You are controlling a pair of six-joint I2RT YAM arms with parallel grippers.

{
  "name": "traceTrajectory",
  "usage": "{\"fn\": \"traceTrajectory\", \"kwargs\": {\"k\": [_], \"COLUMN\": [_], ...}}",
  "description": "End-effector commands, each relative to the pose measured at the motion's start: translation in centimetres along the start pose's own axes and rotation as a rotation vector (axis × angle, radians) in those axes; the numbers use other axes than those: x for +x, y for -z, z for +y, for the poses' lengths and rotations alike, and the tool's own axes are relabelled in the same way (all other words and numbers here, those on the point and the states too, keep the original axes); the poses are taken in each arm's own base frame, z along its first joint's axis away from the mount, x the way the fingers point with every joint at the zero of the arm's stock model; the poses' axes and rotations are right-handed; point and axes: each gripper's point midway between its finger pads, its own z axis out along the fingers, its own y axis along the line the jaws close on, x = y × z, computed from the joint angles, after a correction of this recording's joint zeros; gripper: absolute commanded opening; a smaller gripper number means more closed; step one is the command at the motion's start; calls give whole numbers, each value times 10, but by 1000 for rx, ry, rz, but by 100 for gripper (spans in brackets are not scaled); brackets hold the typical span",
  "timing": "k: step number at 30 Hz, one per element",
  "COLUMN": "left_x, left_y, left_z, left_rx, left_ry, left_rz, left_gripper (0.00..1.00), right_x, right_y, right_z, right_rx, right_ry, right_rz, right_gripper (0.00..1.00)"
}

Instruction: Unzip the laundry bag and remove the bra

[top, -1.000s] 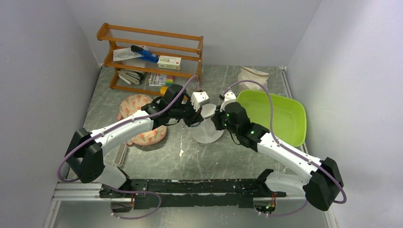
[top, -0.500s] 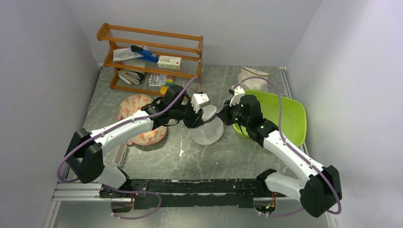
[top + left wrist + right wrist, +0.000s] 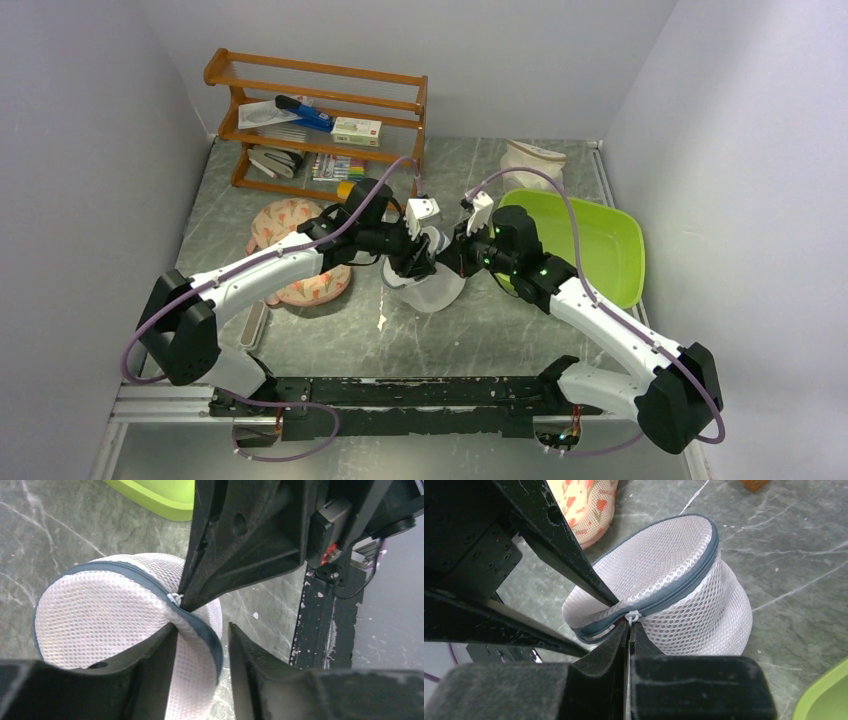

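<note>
laundry bag [image 3: 674, 555] zip pull [image 3: 632, 615] in clenched right claw [image 3: 629, 626], wrist view only; left claw [image 3: 202, 630] released.

White domed mesh laundry bag [image 3: 684, 565] sits tilted; its grey rim zipper [image 3: 674, 591] runs slantwise.

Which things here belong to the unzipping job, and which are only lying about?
Job: laundry bag, zipper pull, left end effector, right end effector. Bra: not visible.
Lying about: wooden shelf, green tub, floral cups, cream sack.
</note>
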Motion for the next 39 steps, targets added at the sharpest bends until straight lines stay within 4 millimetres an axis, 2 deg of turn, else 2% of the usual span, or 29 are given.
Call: {"fn": "traceTrajectory", "kwargs": {"k": [1, 10, 14, 16, 23, 27, 31, 36, 39], "left_x": [-14, -14, -12, -12, -14, -15, -16, -14, -14], "left_y": [-1, -1, -2, -1, 5, 9, 12, 15, 14], "left_z": [5, 9, 11, 11, 14, 21, 23, 26, 26], "left_rx": [-20, -45, -48, -48, -87, -138, -155, -181, -185], "left_ry": [-10, -14, -15, -20, -42, -55, -68, -81, -87], "left_rz": [-24, -16, -9, 1, -12, -24, -24, -20, -17], "left_gripper": [48, 20, 7, 7, 7, 7, 7, 7, 7], "right_x": [-7, -10, -13, -14, -18, -22, -18, -20, -23], "right_y": [-4, -4, -3, -3, 0, 10, 15, 16, 15], "right_z": [13, 20, 14, 10, -27, -57, -83, -86, -67], "right_rx": [-40, -59, -22, 0, 197, 275, 294, 282, 172], "right_ry": [11, 15, 1, -4, -46, -108, -180, -196, -159], "right_rz": [-18, -30, -45, -50, -59, -85, -80, -72, -81], "right_gripper": [0, 0, 0, 0, 0, 0, 0, 0, 0]}}
